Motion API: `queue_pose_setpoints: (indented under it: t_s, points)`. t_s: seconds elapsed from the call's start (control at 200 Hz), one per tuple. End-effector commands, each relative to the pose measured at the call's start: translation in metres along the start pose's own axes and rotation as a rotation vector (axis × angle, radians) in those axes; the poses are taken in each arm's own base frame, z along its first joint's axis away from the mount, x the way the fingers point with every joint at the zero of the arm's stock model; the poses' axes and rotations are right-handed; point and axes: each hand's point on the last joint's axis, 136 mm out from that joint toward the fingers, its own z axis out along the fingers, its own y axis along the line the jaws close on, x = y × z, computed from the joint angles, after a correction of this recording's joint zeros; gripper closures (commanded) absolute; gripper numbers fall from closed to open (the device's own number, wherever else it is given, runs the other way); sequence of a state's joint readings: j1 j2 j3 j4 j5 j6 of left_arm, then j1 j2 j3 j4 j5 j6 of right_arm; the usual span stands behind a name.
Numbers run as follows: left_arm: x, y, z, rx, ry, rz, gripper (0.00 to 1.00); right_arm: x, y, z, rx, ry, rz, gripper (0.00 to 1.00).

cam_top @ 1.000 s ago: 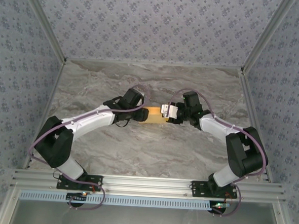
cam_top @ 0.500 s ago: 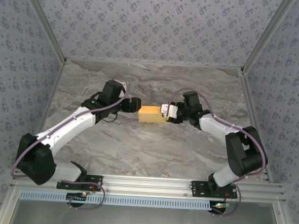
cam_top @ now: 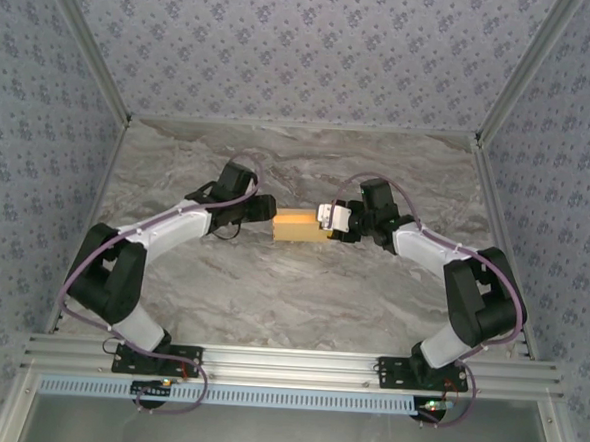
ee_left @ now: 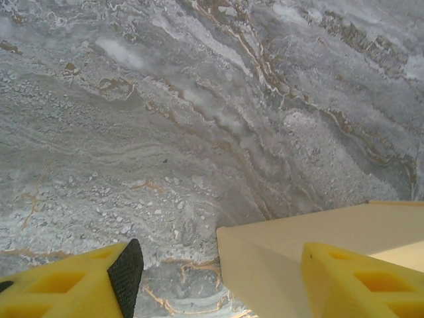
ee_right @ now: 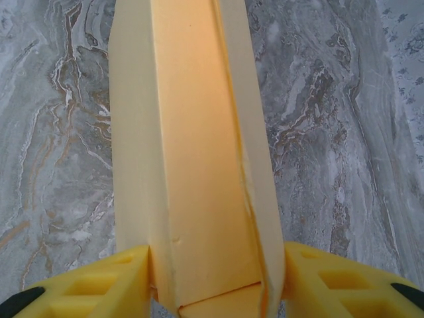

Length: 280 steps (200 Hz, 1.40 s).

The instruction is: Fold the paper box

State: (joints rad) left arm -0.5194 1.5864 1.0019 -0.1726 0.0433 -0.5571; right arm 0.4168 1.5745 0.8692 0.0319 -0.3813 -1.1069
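The grey marbled tabletop [cam_top: 270,300] carries the whole scene, with patterned walls on three sides. Both arms reach in from 6 o'clock and bend toward each other, the left arm [cam_top: 164,235] from 8 o'clock and the right arm [cam_top: 443,255] from 4 o'clock. They meet a little toward 12 o'clock of the tabletop's middle.

The paper box [cam_top: 298,225] lies between them. It is tan-yellow and already shaped into a long, flat rectangular body running from 9 to 3 o'clock.

The right fingers [cam_top: 331,222] clamp its 3 o'clock end. In the right wrist view a yellow finger presses on each long side, so that end is firmly held.

The left fingers [cam_top: 267,208] sit at the 9 o'clock end and stand apart. In the left wrist view one finger lies against or just over the box's corner. The other is well clear of it, with bare tabletop between, so nothing is gripped there.

A thin seam runs along one long edge in the right wrist view and does not look fully flush.

The job seems to be at the closing stage: body formed, the 9 o'clock end left to finish. The next move probably calls for the left fingers to centre on that end, then pinch or press it gently while the right side holds. Thin card may buckle under too much force.
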Motion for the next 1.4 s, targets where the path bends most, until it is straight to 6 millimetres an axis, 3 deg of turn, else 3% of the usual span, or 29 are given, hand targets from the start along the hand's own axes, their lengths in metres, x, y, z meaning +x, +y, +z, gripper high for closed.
queue_pose_setpoints:
  t_s: [0.0, 0.135, 0.29, 0.405, 0.555, 0.78, 0.964, 1.049, 1.259, 1.394]
  points:
    - [0.036, 0.02, 0.005, -0.06, 0.082, 0.015, 0.35, 0.023, 0.016, 0.009, -0.061, 0.085, 0.058, 0.5]
    - [0.039, 0.027, 0.001, -0.071, 0.074, 0.03, 0.35, 0.025, 0.018, 0.01, -0.071, 0.094, 0.059, 0.5]
    - [0.003, 0.021, -0.021, -0.056, -0.011, 0.029, 0.31, 0.025, 0.018, 0.008, -0.072, 0.095, 0.057, 0.5]
    - [-0.021, 0.005, -0.036, -0.011, -0.047, 0.009, 0.29, 0.026, 0.02, 0.008, -0.082, 0.102, 0.056, 0.5]
    - [-0.028, -0.025, -0.041, 0.111, -0.053, -0.071, 0.28, 0.028, 0.023, 0.008, -0.092, 0.107, 0.058, 0.5]
    - [-0.009, -0.026, -0.024, 0.112, -0.01, -0.07, 0.28, 0.029, 0.025, 0.009, -0.107, 0.112, 0.058, 0.49]
    - [0.031, 0.002, -0.005, 0.033, 0.058, -0.066, 0.33, 0.03, 0.023, 0.007, -0.105, 0.116, 0.066, 0.48]
    - [0.041, 0.014, 0.001, -0.007, 0.064, -0.048, 0.35, 0.028, 0.022, 0.006, -0.103, 0.096, 0.082, 0.45]
    - [0.055, 0.028, 0.017, -0.059, 0.104, -0.018, 0.38, 0.023, 0.014, 0.005, -0.089, 0.079, 0.084, 0.45]
    - [0.058, 0.032, 0.02, -0.076, 0.117, -0.005, 0.38, 0.011, 0.008, -0.007, -0.081, 0.019, 0.117, 0.37]
